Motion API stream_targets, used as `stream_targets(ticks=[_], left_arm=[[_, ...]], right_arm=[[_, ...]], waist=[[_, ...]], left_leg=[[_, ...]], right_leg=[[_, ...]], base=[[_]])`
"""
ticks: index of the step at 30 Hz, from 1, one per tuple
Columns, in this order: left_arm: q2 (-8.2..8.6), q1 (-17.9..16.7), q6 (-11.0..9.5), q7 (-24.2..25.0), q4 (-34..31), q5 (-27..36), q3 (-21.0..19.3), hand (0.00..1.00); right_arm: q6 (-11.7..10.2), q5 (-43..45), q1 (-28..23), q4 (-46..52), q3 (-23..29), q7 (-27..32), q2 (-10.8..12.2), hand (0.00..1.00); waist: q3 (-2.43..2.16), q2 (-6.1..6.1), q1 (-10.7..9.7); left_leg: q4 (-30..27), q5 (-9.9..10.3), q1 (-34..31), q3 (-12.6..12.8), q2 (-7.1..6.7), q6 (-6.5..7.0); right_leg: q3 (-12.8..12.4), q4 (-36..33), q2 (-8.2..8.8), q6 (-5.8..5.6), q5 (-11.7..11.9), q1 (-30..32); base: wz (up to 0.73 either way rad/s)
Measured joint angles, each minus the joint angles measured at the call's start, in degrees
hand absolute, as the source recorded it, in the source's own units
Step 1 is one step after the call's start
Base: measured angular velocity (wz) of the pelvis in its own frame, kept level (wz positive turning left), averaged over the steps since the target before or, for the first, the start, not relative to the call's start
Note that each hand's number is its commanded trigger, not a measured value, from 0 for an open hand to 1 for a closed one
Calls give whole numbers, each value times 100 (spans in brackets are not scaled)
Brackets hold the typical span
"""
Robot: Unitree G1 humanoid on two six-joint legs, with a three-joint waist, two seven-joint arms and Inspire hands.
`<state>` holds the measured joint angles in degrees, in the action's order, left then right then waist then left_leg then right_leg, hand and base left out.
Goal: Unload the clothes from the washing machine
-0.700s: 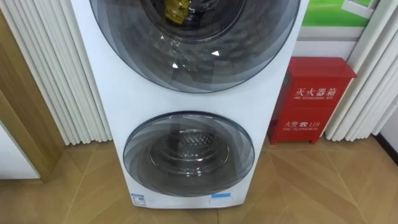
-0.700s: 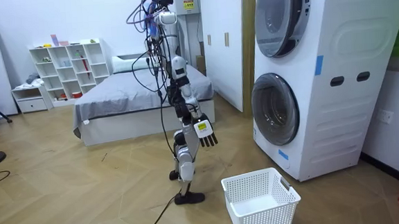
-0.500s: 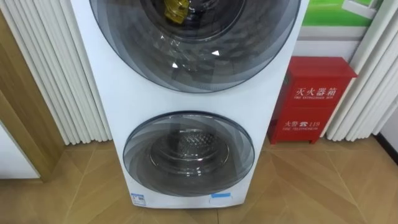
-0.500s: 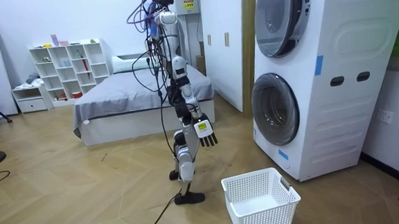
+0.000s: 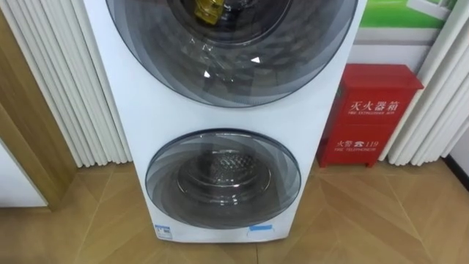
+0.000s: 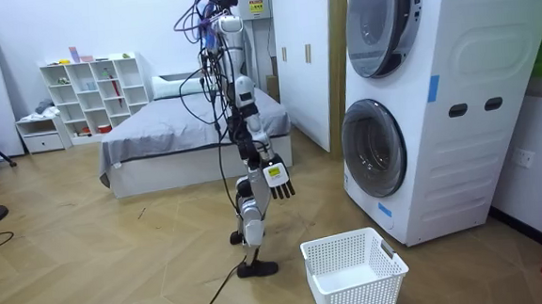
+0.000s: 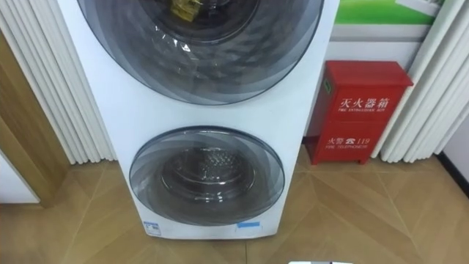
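A white stacked washing machine (image 5: 146, 110) fills the eye views, and both of its round glass doors are closed. Behind the upper door (image 5: 234, 51) shows a yellow item (image 5: 207, 9). The lower door (image 5: 222, 180) shows a bare metal drum. In the room view I stand about a metre from the machine (image 6: 438, 104), facing it. My right hand (image 6: 279, 182) hangs at my side with its fingers relaxed and holds nothing.
A white laundry basket (image 6: 354, 271) stands on the wood floor between me and the machine. A red fire-equipment box (image 5: 368, 114) stands right of the machine, with white curtains (image 5: 66, 95) on both sides. A bed (image 6: 175, 130) and shelves (image 6: 88, 92) are behind me.
The eye view has shifted slightly, which is the camera's own move. Nothing else has moved.
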<state>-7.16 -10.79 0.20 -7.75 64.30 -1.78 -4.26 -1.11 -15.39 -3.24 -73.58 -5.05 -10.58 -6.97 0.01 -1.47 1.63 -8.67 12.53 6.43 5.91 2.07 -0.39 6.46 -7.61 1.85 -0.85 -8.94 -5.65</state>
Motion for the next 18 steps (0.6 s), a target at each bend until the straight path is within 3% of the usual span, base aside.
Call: stream_targets(ticks=[3,6,7,10,12,15,18], left_arm=[[-24,-1,0,92,1,-9,-11,0],[-47,6,0,147,-1,-49,-38,0],[-56,8,0,197,-1,-132,-122,0],[-98,38,0,250,2,-271,-254,0],[-167,55,29,333,-5,-252,-254,0],[-232,53,124,374,-17,-284,-255,0],[-256,84,244,397,-16,-294,-266,0]], right_arm=[[51,-14,62,21,11,12,-22,0],[268,-2,200,413,260,135,-69,0],[262,-15,284,723,483,182,-94,0],[181,-137,743,1183,828,331,-254,0],[263,-258,1090,1737,1057,519,-397,0],[215,-252,1381,2353,1241,657,-511,0],[222,-537,1805,2693,1314,782,-620,0]], waist=[[-7,-18,21],[10,-43,3],[37,-66,-23],[61,-106,-43],[60,-187,-23],[61,-237,-47],[35,-284,20]], left_leg=[[-5,0,7,-1,-1,0],[-29,-2,12,-1,-1,2],[-51,-2,19,-1,-2,2],[-89,-2,20,-9,-4,2],[-109,-3,21,-10,-7,4],[-113,-4,1,-27,-13,5],[-112,-4,-16,-33,-13,5]], right_leg=[[9,-12,4,0,0,6],[14,-25,9,1,0,-9],[13,-27,11,2,1,-26],[15,-28,12,5,3,-50],[18,-83,19,4,2,-8],[26,-92,24,1,0,-2],[34,-92,22,0,0,-2]], base=[[0],[0],[0],[0],[0],[0],[0]])
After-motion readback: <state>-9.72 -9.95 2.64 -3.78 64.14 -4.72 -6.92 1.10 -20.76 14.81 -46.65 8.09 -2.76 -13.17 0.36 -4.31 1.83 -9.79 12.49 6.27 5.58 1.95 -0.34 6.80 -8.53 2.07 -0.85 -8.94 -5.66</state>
